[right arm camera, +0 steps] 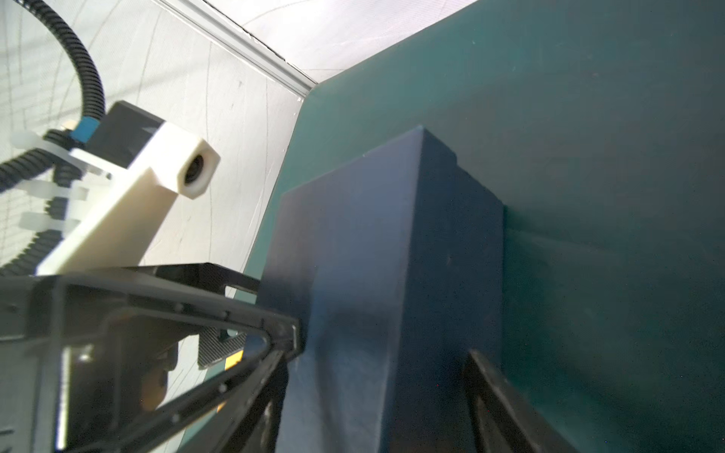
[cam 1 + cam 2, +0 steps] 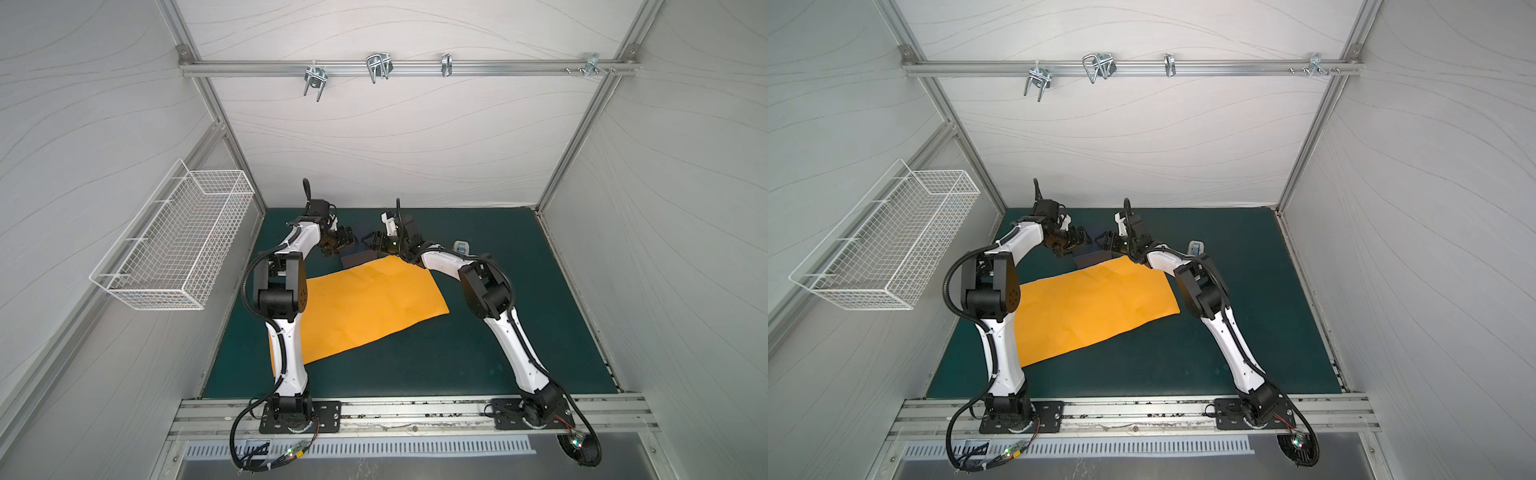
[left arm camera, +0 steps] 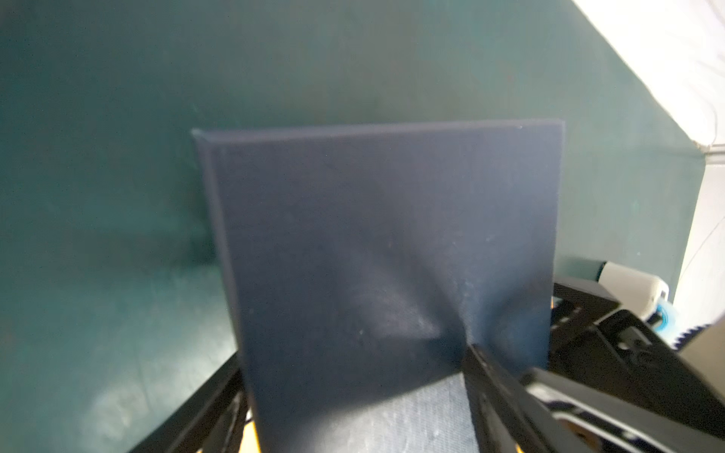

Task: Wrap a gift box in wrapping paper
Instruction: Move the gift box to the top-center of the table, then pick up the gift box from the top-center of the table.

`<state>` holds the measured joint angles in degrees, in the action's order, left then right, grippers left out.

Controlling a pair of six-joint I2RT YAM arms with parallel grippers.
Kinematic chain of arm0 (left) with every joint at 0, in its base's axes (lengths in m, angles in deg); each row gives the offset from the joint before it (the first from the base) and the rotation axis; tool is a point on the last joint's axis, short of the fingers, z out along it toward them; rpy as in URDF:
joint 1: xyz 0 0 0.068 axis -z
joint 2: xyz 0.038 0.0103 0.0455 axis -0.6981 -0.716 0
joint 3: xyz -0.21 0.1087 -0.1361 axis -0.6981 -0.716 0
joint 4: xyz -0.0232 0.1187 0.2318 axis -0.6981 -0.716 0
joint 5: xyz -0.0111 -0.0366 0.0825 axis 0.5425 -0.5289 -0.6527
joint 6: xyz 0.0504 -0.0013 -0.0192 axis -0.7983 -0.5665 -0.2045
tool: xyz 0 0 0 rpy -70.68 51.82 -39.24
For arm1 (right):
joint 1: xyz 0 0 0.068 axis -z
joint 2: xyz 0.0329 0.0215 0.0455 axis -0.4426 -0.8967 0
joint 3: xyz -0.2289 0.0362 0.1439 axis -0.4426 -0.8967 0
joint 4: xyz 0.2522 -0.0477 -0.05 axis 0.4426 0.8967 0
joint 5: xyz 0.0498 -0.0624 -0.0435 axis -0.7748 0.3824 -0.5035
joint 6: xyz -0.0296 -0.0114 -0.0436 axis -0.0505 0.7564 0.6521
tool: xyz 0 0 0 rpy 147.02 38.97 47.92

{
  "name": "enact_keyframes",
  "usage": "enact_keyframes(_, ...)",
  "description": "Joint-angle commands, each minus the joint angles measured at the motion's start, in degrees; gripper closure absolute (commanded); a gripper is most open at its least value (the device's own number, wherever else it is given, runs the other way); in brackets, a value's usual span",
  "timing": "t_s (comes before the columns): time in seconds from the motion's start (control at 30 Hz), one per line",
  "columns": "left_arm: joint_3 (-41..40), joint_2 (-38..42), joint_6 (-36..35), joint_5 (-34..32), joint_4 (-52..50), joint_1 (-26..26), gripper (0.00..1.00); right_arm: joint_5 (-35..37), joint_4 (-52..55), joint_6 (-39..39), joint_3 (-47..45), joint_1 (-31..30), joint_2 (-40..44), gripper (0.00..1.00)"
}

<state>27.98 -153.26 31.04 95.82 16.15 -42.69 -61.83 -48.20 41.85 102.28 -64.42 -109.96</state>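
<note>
A: Orange-yellow rectangular wrapping paper [image 2: 365, 307] lay lightly creased on the dark green mat [image 2: 498, 332]. Where was the box?
B: The small dark navy cuboid gift box [image 2: 353, 261] stood at the sheet's far edge, between the two grippers.
A: And the fingers?
B: The left gripper [image 2: 348, 244] had its fingers [image 3: 494, 392] spread wide, with the box between them. The right gripper [image 2: 370, 241] straddled it too, fingers [image 1: 490, 392] apart; whether they pressed it, I couldn't tell. A small white tape dispenser [image 2: 461, 248] sat beside the right arm
</note>
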Motion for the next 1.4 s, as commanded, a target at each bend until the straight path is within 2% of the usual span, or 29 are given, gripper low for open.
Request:
enact_keyframes(0.0,-2.72,1.56,1.19,-1.6,-2.07,0.7,0.13,0.35,-1.96,0.67,-2.0,0.17,4.47,0.28)
enact_keyframes(0.27,0.21,-0.9,3.42,-3.81,0.38,0.69,0.08,0.03,2.18,-0.74,1.76,2.91,1.46,0.19)
enact_keyframes(0.3,0.43,-1.28,3.87,-3.43,1.22,0.61,0.07,-0.57,2.72,-0.73,2.99,3.16,0.71,0.19)
enact_keyframes(0.33,0.36,-1.47,4.3,-2.84,2.19,0.65,0.01,-1.06,3.16,-0.65,4.07,3.34,-0.03,0.18)
enact_keyframes(0.57,-2.11,-1.39,6.68,-1.35,7.84,0.65,0.01,-3.57,5.45,-0.94,8.02,2.68,-3.16,0.2)
enact_keyframes(0.97,-3.35,-2.0,7.89,2.37,10.59,0.7,0.08,-3.76,3.47,-2.5,2.48,-0.34,-2.07,0.26)
enact_keyframes(1.17,-2.69,-1.54,7.53,4.0,9.42,1.14,0.15,-4.96,3.81,-2.76,2.53,-0.67,-1.23,0.31)
enact_keyframes(1.37,-2.91,1.06,7.45,3.59,8.96,1.58,0.16,-5.29,4.35,-1.78,2.65,-1.28,0.85,0.34)
